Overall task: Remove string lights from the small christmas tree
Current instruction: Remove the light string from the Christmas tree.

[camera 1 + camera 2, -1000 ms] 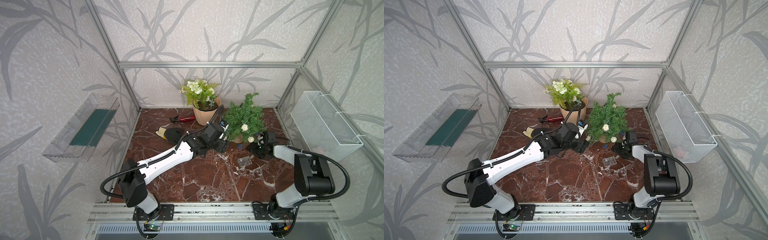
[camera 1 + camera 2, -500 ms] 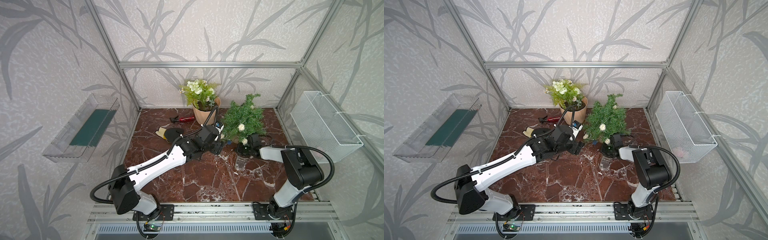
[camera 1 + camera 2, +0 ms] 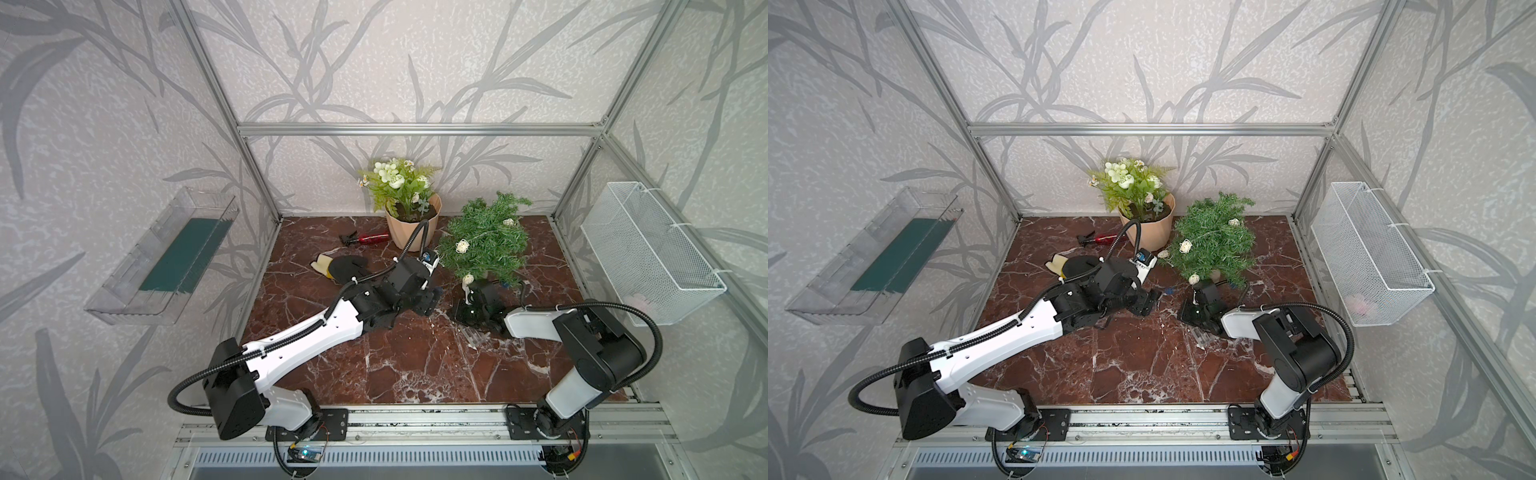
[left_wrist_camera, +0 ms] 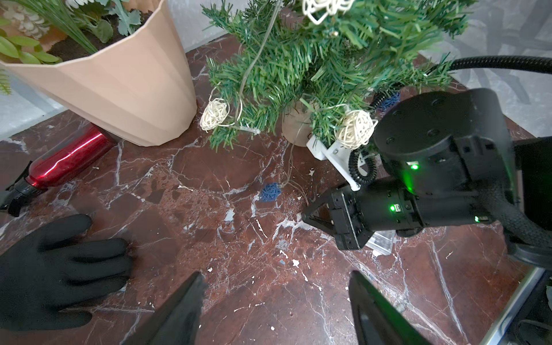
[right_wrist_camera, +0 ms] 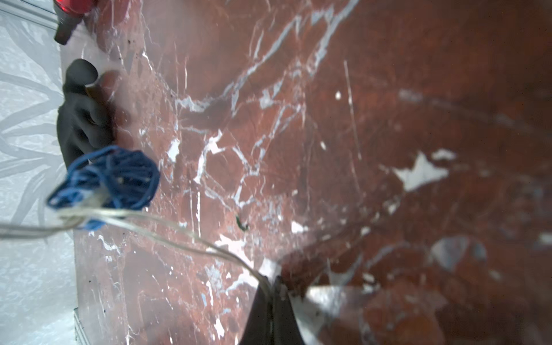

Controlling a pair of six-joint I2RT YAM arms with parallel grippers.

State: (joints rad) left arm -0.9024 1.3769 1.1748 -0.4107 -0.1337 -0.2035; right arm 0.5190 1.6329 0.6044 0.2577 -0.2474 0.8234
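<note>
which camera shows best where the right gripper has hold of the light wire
The right wrist view: the string lights, pale wire with a blue ball, run straight into the shut right gripper. The left wrist view shows that gripper only from outside, the wire faint. In both top views the pinch is too small to see.

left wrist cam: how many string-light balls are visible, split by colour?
Cream balls: 3
Blue balls: 2
Total: 5
</note>
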